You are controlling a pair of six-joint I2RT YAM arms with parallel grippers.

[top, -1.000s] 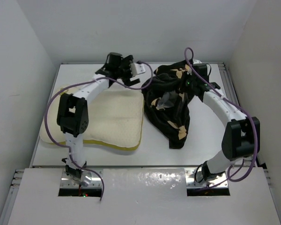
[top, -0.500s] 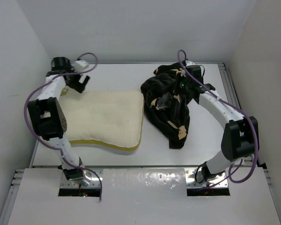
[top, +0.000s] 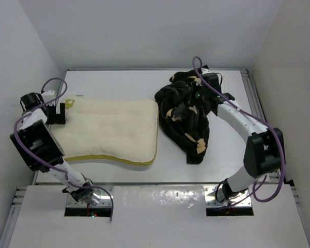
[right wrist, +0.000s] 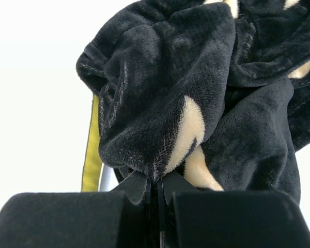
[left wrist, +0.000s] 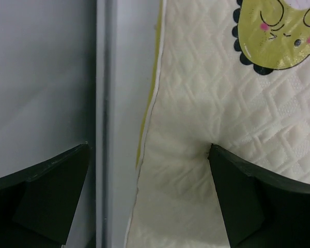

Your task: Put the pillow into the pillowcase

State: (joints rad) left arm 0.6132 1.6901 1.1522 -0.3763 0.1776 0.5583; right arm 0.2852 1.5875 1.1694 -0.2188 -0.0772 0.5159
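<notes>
**Top external view.** The pillow (top: 113,129) lies flat on the left half of the counter (top: 119,85). Its long axis runs left to right, parallel to the far edge. Its left end reaches the left edge of the counter, and its right end lies near the middle. A mustard-yellow band shows along its near side and around the near-right corner. The pillowcase (top: 188,111) is a crumpled black heap with tan motifs on the right half. It is stretched roughly from the far edge towards the near edge and narrows at its near end. It lies just beside the right end of the pillow; whether the two touch cannot be told. The left tool (top: 61,109) sits at the far-left corner of the pillow. The right tool (top: 195,98) is at the far part of the heap.

**Left wrist view.** The left tool (left wrist: 149,150) stands fully spread and grips nothing. It straddles the left edge of the pillow (left wrist: 206,103). One of its fingers (left wrist: 237,196) dents the quilted top, and the other hangs over the rail at the edge of the counter (left wrist: 129,62). A yellow cartoon emblem (left wrist: 279,33) marks this corner.

**Right wrist view.** The right tool (right wrist: 157,186) is closed, pinching a fold of the pillowcase (right wrist: 196,77) between its tips.
</notes>
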